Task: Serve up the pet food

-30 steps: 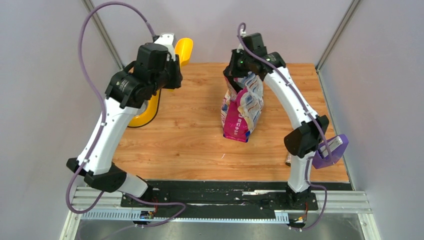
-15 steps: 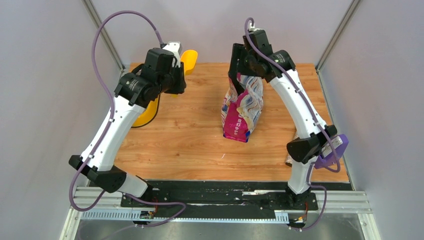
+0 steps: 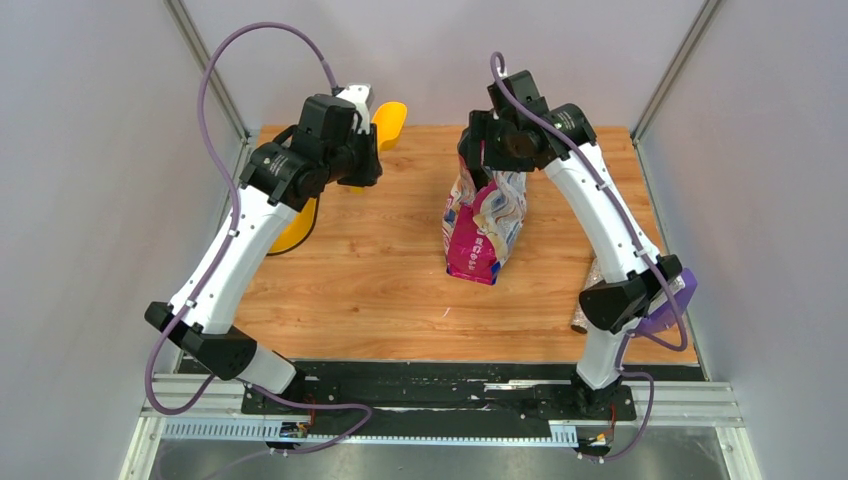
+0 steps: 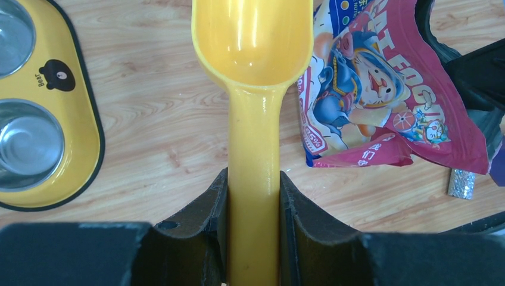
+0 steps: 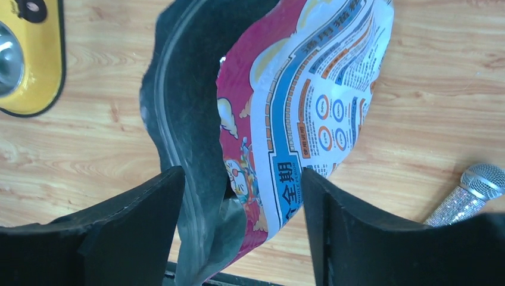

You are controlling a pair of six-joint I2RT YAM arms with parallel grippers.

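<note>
Now, closest in, my left gripper (image 4: 253, 199) is pinching the handle of the glossy yellow plastic scoop (image 4: 253, 71), whose empty bowl is pointing straight ahead of the fingers. My right gripper (image 5: 241, 185), which was clamping the bag's top a second ago, is now spread wide but closing again. The top of the glossy pink, blue and white cat food bag (image 5: 309, 95) is sitting loosely between its fingers, and I cannot tell whether either finger is touching it. Just ahead of them the bag's mouth is gaping and showing a dark lining, though no brown kibble is showing from here. Meanwhile the scoop has been shifting only slightly, and the bag is now standing just right of its bowl. Off to the scoop's left, the yellow oval feeding dish (image 4: 89, 143) with two steel bowls is waiting on the pale wooden tabletop (image 4: 161, 137), both bowls looking empty. Furthest right, a slim glittery silver tube (image 5: 473, 187) is lying beyond the bag. I am judging that the bag is not being left to stand open unaided, so gripping its top again is coming next.
</note>
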